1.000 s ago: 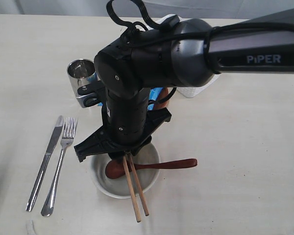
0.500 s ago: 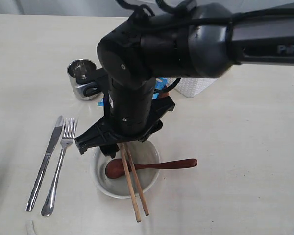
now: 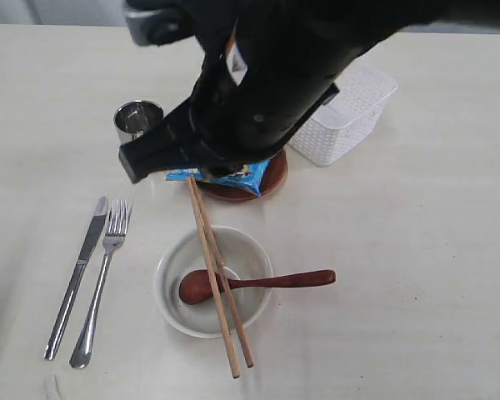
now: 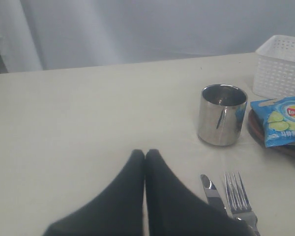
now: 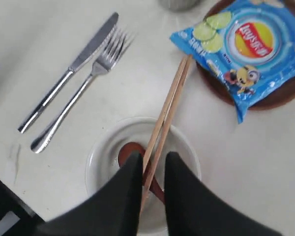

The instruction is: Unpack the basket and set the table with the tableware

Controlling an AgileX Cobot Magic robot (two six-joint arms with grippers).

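Observation:
The wooden chopsticks [image 3: 217, 275] [image 5: 169, 103] lie loose across the white bowl [image 3: 171, 292] [image 5: 96, 157], over the reddish-brown spoon [image 3: 292, 279]. My right gripper [image 5: 152, 158] hangs open above the bowl, clear of the chopsticks. The knife [image 3: 75, 279] and fork [image 3: 100, 283] lie side by side left of the bowl. A steel cup [image 3: 136, 121] [image 4: 221, 115] stands beyond them. The brown plate [image 3: 275, 179] carries a blue chip bag [image 3: 233, 175]. Behind it stands the white basket [image 3: 350, 117]. My left gripper [image 4: 145, 153] is shut and empty, well above the table [image 3: 417, 275], off to the side of the knife.
The right arm's dark bulk fills the upper middle of the exterior view and hides part of the plate, the bag and the basket. Bare tabletop stretches to the right of the bowl and spoon.
The right arm has risen and drawn back from the bowl toward the plate. Its gripper has let go of the chopsticks, which now rest full length across the bowl.

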